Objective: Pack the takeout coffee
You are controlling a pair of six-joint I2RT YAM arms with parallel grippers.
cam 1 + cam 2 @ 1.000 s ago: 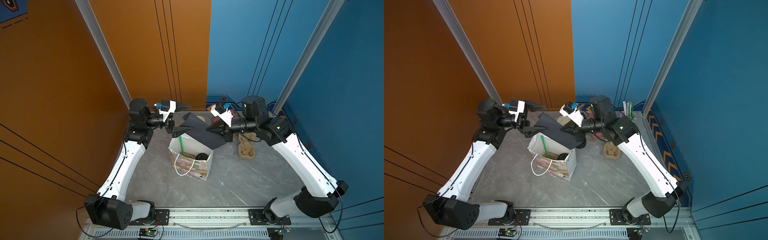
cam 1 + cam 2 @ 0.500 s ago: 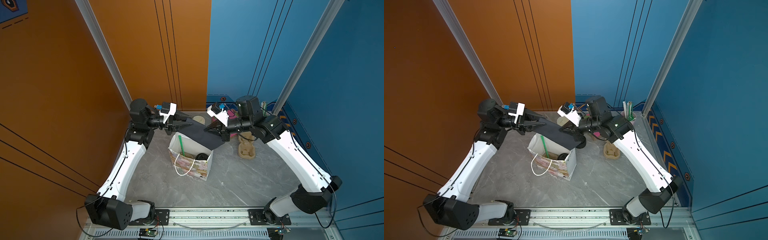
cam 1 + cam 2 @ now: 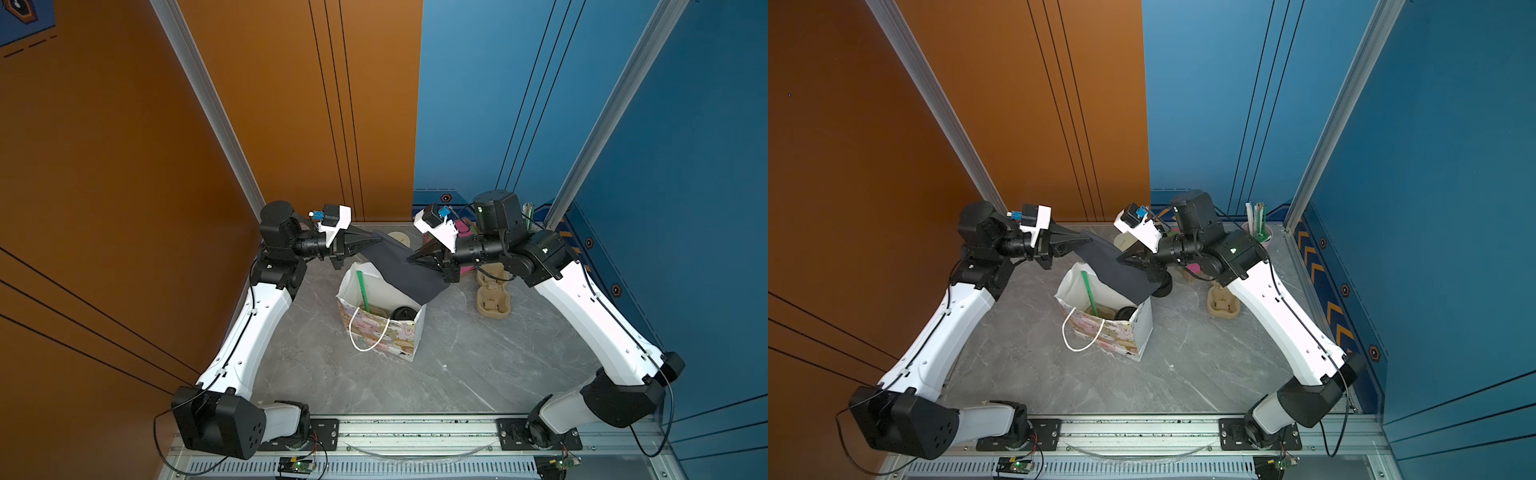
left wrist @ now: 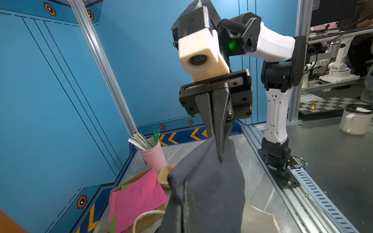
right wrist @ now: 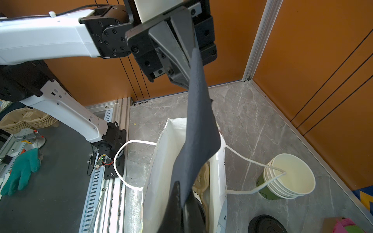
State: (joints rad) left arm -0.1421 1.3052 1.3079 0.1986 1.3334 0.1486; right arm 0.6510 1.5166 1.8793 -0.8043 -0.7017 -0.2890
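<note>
Jaws pinching dark cloth [image 3: 409, 272] — left gripper [image 3: 375, 239], right gripper [image 3: 412, 260], above bag [image 3: 384, 332]

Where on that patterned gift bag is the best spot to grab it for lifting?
The white rope handle. It hangs free down the near face of the gift bag, so come from the arms' base side. The paper walls would likely crumple, and the dark cloth overhangs the far rim.

Bright, even overhead light; faint soft shadows on counter [image 3: 457, 374]. Both top views sharp. Wrist views bow at edges; cloth [image 4: 212, 191] nearest the lens blurred.
</note>
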